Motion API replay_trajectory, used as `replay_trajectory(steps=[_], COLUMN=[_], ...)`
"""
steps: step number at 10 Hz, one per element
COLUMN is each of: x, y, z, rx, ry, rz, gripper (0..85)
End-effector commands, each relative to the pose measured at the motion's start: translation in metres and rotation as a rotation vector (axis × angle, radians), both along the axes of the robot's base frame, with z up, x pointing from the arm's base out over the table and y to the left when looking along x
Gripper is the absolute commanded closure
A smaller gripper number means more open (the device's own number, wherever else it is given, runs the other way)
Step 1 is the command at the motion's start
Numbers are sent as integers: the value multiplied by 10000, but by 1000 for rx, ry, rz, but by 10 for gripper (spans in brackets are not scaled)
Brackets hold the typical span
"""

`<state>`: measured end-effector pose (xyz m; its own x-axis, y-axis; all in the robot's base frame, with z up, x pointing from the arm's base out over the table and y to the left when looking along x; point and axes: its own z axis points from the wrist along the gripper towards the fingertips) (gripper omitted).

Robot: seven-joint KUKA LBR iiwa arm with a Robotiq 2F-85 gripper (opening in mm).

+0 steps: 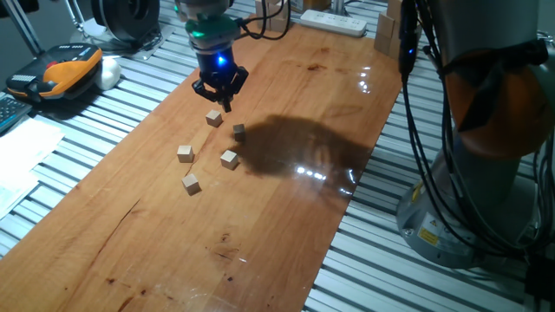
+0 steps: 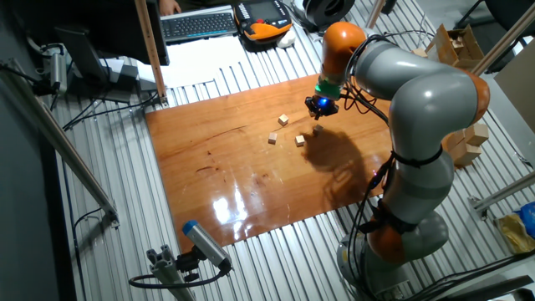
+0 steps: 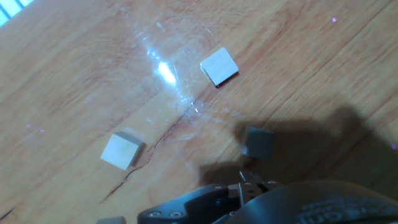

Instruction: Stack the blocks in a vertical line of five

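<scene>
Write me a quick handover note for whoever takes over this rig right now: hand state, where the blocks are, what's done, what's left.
Hand: hovering low over the wooden board, holding nothing visible; the fingers are shut.
Blocks: all five lie apart on the board, none stacked. Nearest the hand is one block, then one in the arm's shadow, a middle one, a left one and the farthest from the hand.
Done: nothing stacked yet.
Left: pick a base block and stack the other four on it.

Glossy wood tabletop [image 1: 260, 225]; matt pale wood blocks [image 1: 229, 159]
</scene>
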<state>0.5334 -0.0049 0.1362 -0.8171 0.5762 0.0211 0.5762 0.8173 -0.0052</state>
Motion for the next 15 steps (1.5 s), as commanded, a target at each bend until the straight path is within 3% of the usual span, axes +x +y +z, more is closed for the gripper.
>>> replay_trajectory(steps=[1, 6, 8, 9, 10, 11, 12, 13, 14, 15], x=[-1, 6, 30, 41, 46, 47, 42, 42, 35, 30], y=[-2, -2, 12, 28, 32, 23, 9, 16, 31, 46], z=[-2, -11, -53, -88, -113, -131, -142, -157, -187, -230], rx=[2, 2, 32, 12, -10, -15, -12, -19, -24, -37], ry=[2, 6, 6, -5, -7, -11, -12, -13, -15, -16], rz=[7, 23, 5, -19, -22, -29, -34, -52, -65, -80], gripper=[850, 850, 850, 680, 680, 680, 510, 510, 340, 340])
